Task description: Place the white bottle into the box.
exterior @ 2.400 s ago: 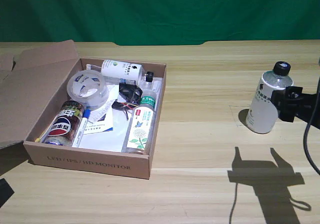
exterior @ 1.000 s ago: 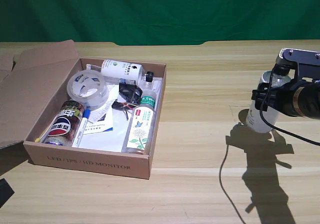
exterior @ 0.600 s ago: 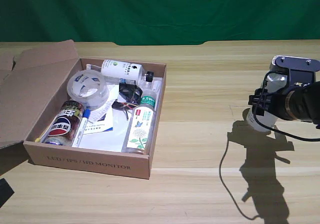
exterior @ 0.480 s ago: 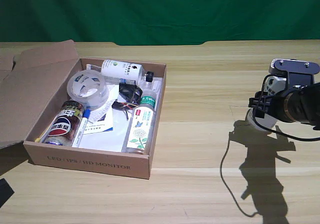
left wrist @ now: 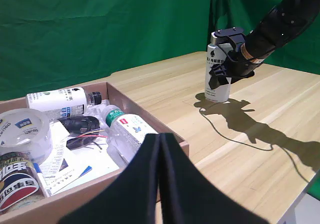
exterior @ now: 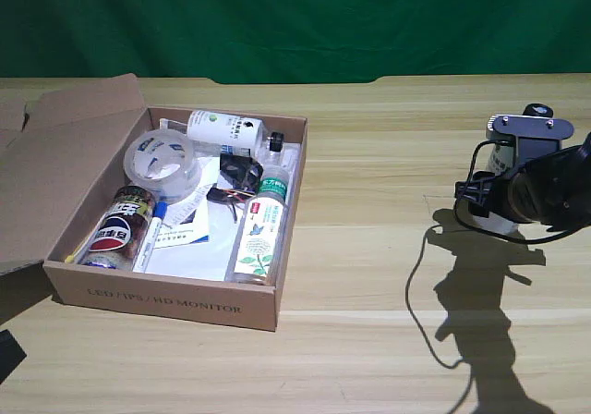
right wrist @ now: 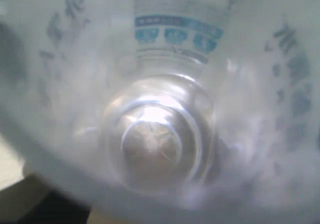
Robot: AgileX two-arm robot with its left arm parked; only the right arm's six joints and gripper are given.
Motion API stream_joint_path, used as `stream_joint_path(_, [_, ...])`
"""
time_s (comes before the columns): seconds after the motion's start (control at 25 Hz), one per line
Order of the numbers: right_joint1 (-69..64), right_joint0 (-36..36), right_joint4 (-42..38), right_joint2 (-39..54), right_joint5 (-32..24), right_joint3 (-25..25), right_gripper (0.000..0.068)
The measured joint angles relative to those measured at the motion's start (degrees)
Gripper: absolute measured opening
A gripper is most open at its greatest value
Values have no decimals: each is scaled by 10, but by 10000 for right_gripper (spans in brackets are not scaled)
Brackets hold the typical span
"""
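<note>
The tall cylindrical white-label bottle with dark print and a black screw cap point(left wrist: 218, 79) stands upright on the pale wooden tabletop point(exterior: 388, 275), toward the exterior view's right and well apart from the shallow brown cardboard box with its flap lid folded open point(exterior: 166, 298). The black right gripper point(left wrist: 226, 72) is set against the bottle's body; the right wrist view is filled by the bottle's translucent wall and blue print, so the bottle sits deep in its reach, yet whether the fingers are pressed onto it or spread beside it cannot be told. My judgement is that the grasp is the step in hand. To do it well, the grip should sit near the middle of the label so the bottle does not tip, and it should be firm before lifting. The box already holds a roll of clear tape point(exterior: 162, 163), a lying small white bottle point(exterior: 227, 129) and a green-capped clear bottle point(exterior: 260, 229), so the carry must clear the near wall and aim for a free patch.
</note>
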Motion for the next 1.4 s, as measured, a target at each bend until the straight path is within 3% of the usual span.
stream_joint_path(0.44, [-2, 12, 27, -1, -14, 3, 493])
stream_joint_path(0.76, [-89, 117, -32, 1, -85, 6, 493])
stream_joint_path(0.96, [-145, 220, -118, -10, -113, 5, 493])
stream_joint_path(1.12, [-143, 293, -219, -70, -138, -2, 493])
stream_joint_path(1.4, [-27, 330, -309, -199, -94, -9, 493])
